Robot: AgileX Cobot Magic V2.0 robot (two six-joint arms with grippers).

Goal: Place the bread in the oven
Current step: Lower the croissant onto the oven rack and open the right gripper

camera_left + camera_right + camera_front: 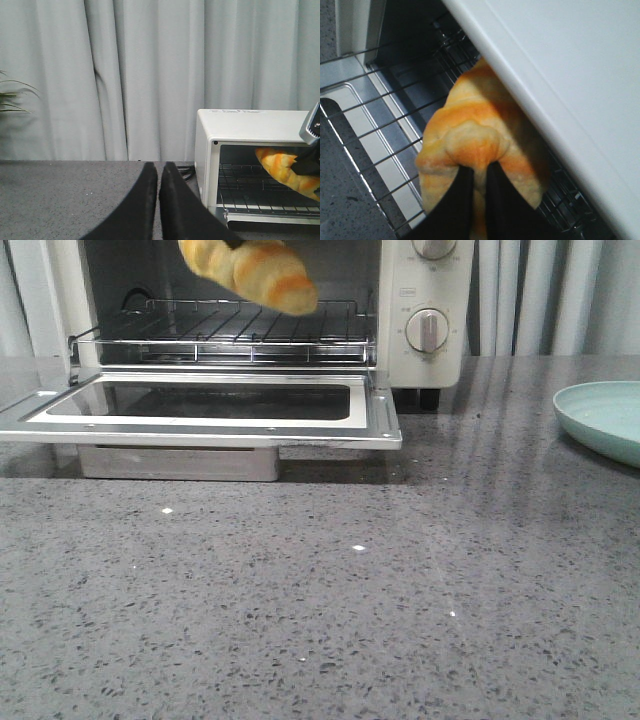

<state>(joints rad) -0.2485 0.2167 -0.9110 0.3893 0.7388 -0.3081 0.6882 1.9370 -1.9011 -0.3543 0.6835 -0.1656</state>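
1. You are holding the bread (pixel 480 145) pinched in the right gripper (pixel 479 175); its jaws are closed almost together, biting into the middle of the roll, so bread is sticking out on both sides of the fingertips.
2. Between the jaws, the bread is sitting in the mouth of the oven (pixel 430 300), above the wire rack (pixel 230 330) and not touching it. With the grip at the middle, the fingers are going in at the oven's mouth together with the roll.
3. The oven door (pixel 200 405) is lying flat open below the held roll, leaving the approach unobstructed.
4. The right arm itself is out of the front view; from the wrist view, you are reaching in close under the oven's upper edge, with the roll angled downward toward the rack.
5. Your left gripper (pixel 158 200) is idling well to the side of the oven, its jaws pressed together on nothing, fingertips pointing toward the curtain (pixel 125 75).
6. Judgement: insertion is under way; lowering and release are not yet done. Watch the clearance between the roll and the upper edge.
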